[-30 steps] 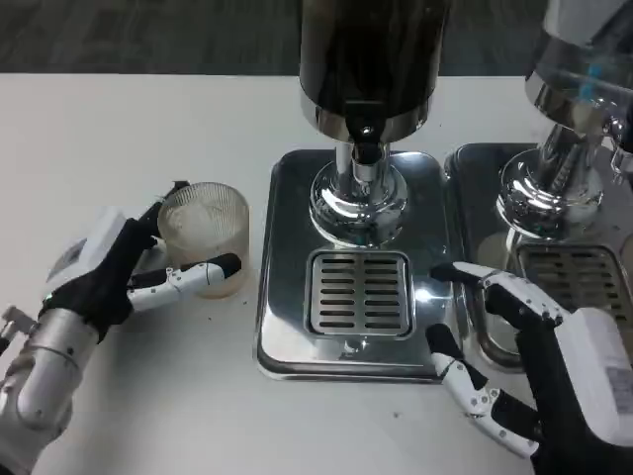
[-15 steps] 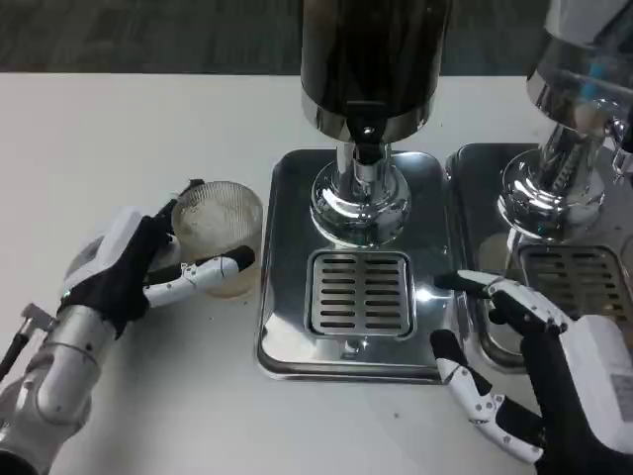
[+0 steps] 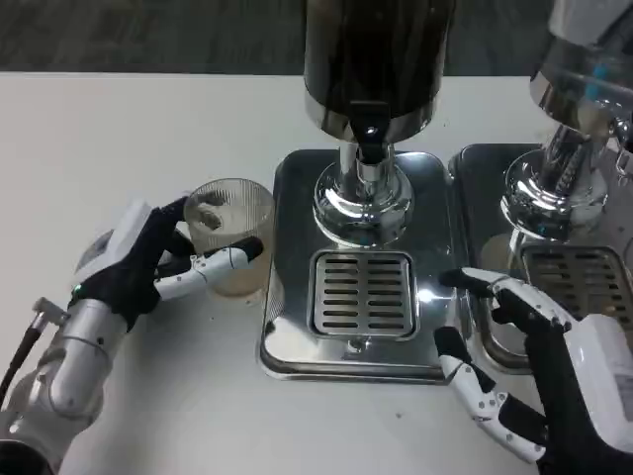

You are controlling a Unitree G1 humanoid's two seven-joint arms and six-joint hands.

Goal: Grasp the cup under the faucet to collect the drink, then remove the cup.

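The left robot hand (image 3: 148, 259) is still closing around the ribbed cup (image 3: 229, 236) just left of the drip tray (image 3: 289, 327), not yet under the faucet (image 3: 368, 146), while the right robot hand (image 3: 539, 366) waits spread.

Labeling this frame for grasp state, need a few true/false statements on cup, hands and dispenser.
1. The left robot hand is still closing around the cup. True.
2. The cup stands on the drip grate. False: it is on the white table, left of the steel tray.
3. The right robot hand holds a cup. False: it is open, holding nothing.
4. The faucet is above the grate. True.
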